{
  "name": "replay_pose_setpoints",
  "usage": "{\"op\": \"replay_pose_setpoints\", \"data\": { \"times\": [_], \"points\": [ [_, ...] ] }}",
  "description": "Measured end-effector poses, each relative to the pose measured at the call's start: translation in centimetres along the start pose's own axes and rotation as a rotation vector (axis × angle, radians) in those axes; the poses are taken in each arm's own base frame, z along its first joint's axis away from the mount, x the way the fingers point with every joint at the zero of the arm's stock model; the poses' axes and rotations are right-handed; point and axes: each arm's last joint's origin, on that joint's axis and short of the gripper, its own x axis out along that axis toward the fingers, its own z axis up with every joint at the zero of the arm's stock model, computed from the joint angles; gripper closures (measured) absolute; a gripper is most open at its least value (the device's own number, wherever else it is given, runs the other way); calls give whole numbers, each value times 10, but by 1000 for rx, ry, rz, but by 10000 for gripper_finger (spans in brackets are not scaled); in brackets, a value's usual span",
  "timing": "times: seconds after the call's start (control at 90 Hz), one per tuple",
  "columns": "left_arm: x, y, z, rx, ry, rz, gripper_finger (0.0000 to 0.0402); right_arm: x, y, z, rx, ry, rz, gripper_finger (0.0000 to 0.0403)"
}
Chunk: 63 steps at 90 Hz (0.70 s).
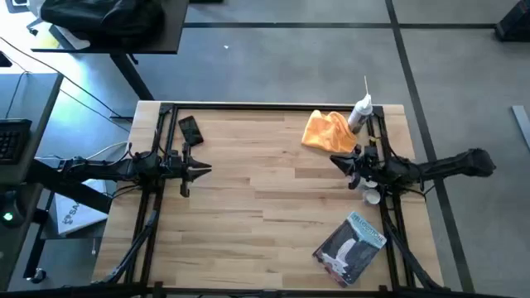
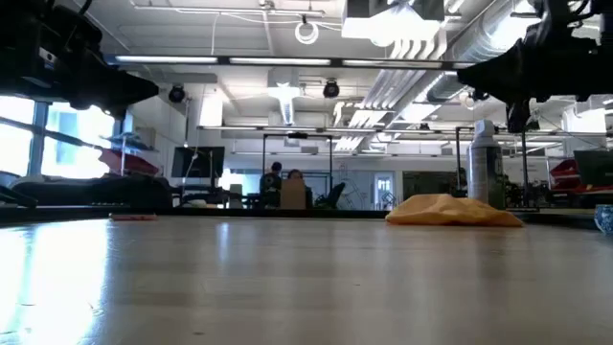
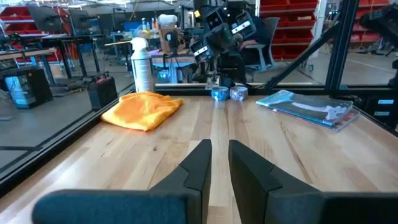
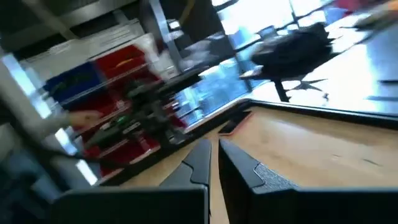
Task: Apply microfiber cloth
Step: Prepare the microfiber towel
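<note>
Pale wooden tabletop [image 1: 265,199] carries the crumpled orange-yellow microfiber cloth [image 1: 325,130] at its far right, untouched. Just beside it hovers the right gripper [image 1: 335,160], fingers nearly pressed together and empty, so grasping and wiping remain.

A grey floor [image 1: 281,66] crossed by dark lines surrounds the wooden table [image 1: 265,215]; at far left stands a dark desk [image 1: 108,29] with a black bag on it, and a keyboard [image 1: 10,141] lies at the left edge; level across the table, a large workshop hall with white ceiling ducts [image 2: 421,43], strip lights and bright windows [image 2: 57,139] on the left; red storage bins [image 3: 292,15] line shelves; two people [image 2: 284,182] sit far back.
</note>
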Motion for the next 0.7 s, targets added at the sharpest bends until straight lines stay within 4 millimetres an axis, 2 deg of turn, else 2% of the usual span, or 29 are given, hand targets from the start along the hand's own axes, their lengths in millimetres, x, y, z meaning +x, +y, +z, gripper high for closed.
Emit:
{"op": "replay_pose_setpoints", "data": {
  "times": [0.078,0.167,0.233,0.333,0.467,0.7],
  "points": [
    [0,0,0,0,0,0,364,7,4,0,84,-14,-15,403],
    [0,0,0,0,0,0,364,25,18,6,119,-8,-20,403],
    [0,0,0,0,0,0,364,45,34,11,91,12,-24,403],
    [0,0,0,0,0,0,364,77,56,14,-43,57,-34,403],
    [0,0,0,0,0,0,364,111,74,12,-169,106,-124,403],
    [-1,0,1,-2,-16,0,364,145,98,15,-90,129,-91,403]
  ]
}}
